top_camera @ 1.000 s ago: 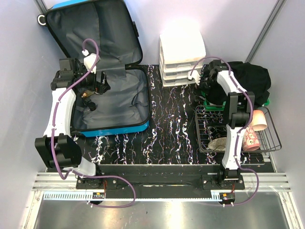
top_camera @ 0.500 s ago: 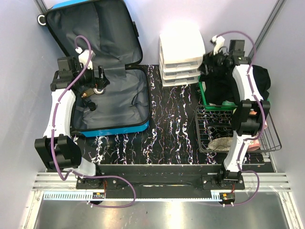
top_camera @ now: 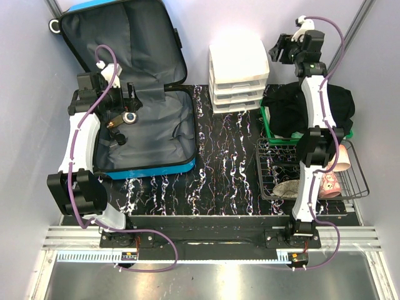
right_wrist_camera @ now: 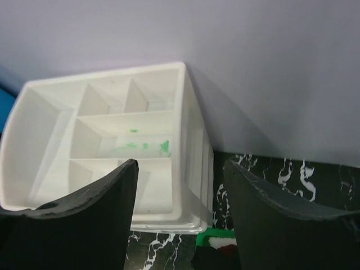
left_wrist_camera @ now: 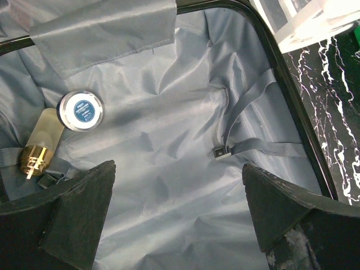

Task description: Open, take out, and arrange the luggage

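The luggage [top_camera: 150, 134] lies open at the left, a blue shell with grey lining and its lid [top_camera: 119, 44] leaning back. On the lining [left_wrist_camera: 185, 112] rest a round silver tin [left_wrist_camera: 81, 109] and a gold-capped bottle [left_wrist_camera: 39, 143]; a strap buckle [left_wrist_camera: 222, 153] lies to the right. My left gripper [top_camera: 130, 101] hovers over the luggage's base. In the left wrist view the left gripper [left_wrist_camera: 179, 169] is open and empty, with the tin to its upper left. My right gripper [top_camera: 279, 50] is raised at the back, beside the white organiser [top_camera: 237, 69]. In the right wrist view the right gripper [right_wrist_camera: 180, 164] is open with nothing between its fingers.
The white organiser's top tray [right_wrist_camera: 112, 140] has several compartments, with green smears in one. A green tray [top_camera: 269, 130] under a black cloth [top_camera: 312, 106] stands at the right. In front of it, a wire basket [top_camera: 359, 181] holds pink cups [top_camera: 331, 182].
My right arm has lifted off the black cloth and swung back and up beside the organiser, its jaws narrowing slightly. My left gripper has shifted a little, uncovering the round tin.
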Controlling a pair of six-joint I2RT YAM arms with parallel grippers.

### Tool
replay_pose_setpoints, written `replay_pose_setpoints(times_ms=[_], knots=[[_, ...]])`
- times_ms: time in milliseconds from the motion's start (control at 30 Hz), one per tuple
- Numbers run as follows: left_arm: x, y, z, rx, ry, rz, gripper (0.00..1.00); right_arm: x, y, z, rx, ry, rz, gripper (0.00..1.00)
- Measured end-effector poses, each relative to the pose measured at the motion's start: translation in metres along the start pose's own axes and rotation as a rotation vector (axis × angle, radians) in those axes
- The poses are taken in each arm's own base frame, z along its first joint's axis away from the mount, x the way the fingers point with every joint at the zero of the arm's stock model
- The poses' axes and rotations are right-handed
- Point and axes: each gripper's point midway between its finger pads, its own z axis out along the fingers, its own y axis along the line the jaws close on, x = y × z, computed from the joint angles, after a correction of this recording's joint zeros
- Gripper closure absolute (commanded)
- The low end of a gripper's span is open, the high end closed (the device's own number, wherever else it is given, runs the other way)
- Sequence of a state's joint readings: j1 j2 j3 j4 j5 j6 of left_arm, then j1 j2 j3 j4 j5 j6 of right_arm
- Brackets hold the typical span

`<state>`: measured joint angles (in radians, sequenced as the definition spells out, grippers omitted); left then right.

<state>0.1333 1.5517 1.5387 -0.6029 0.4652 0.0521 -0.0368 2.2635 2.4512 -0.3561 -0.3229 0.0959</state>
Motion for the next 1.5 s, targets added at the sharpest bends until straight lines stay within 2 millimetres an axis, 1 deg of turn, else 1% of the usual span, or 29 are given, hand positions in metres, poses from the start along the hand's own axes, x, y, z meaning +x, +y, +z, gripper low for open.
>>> replay_pose_setpoints(times_ms=[100, 167, 267, 367, 500, 600, 733, 767, 833, 867, 933, 967, 1000, 1133, 1233, 1333, 1400, 1500], knots=[[0.0, 0.004, 0.0, -0.019, 0.001, -0.002, 0.01, 0.03, -0.006, 0.011, 0.018, 0.067, 0.036, 0.3], [0.0, 0.007, -0.001, -0.03, 0.0, -0.003, 0.01, 0.046, -0.005, 0.016, 0.016, 0.103, 0.046, 0.3], [0.0, 0.01, -0.001, -0.045, -0.002, -0.005, 0.01, 0.06, -0.001, 0.019, 0.009, 0.136, 0.047, 0.31], [0.0, 0.014, -0.001, -0.061, -0.003, -0.005, 0.01, 0.067, -0.001, 0.02, 0.006, 0.151, 0.039, 0.32], [0.0, 0.017, -0.001, -0.073, -0.003, -0.006, 0.01, 0.082, 0.005, 0.023, -0.005, 0.184, 0.015, 0.35], [0.0, 0.017, -0.001, -0.078, -0.003, -0.006, 0.01, 0.088, 0.013, 0.025, -0.019, 0.197, -0.008, 0.43], [0.0, 0.019, -0.002, -0.084, -0.003, -0.007, 0.01, 0.092, 0.021, 0.027, -0.028, 0.205, -0.048, 0.56], [0.0, 0.019, -0.002, -0.085, -0.003, -0.007, 0.01, 0.093, 0.022, 0.028, -0.03, 0.206, -0.054, 0.64], [0.0, 0.02, -0.002, -0.086, -0.003, -0.008, 0.01, 0.094, 0.024, 0.028, -0.031, 0.207, -0.069, 0.71], [0.0, 0.02, -0.002, -0.086, -0.003, -0.008, 0.01, 0.095, 0.025, 0.028, -0.033, 0.21, -0.069, 0.79], [0.0, 0.02, -0.002, -0.087, -0.003, -0.009, 0.01, 0.097, 0.029, 0.03, -0.034, 0.213, -0.076, 0.87], [0.0, 0.02, -0.002, -0.087, -0.003, -0.01, 0.01, 0.097, 0.031, 0.03, -0.038, 0.213, -0.08, 0.97], [0.0, 0.02, -0.002, -0.087, -0.003, -0.012, 0.01, 0.097, 0.033, 0.031, -0.035, 0.212, -0.084, 1.0], [0.0, 0.02, -0.002, -0.087, -0.003, -0.013, 0.01, 0.1, 0.045, 0.034, -0.037, 0.212, -0.108, 1.0], [0.0, 0.02, -0.002, -0.088, -0.003, -0.014, 0.01, 0.103, 0.057, 0.031, -0.038, 0.216, -0.118, 1.0], [0.001, 0.02, -0.002, -0.09, -0.002, -0.016, 0.01, 0.105, 0.062, 0.02, -0.016, 0.232, -0.118, 1.0], [0.002, 0.021, -0.001, -0.091, 0.0, -0.017, 0.01, 0.107, 0.065, 0.009, 0.002, 0.251, -0.106, 1.0], [0.004, 0.022, -0.001, -0.095, 0.005, -0.019, 0.01, 0.114, 0.067, -0.016, 0.025, 0.287, -0.086, 1.0]])
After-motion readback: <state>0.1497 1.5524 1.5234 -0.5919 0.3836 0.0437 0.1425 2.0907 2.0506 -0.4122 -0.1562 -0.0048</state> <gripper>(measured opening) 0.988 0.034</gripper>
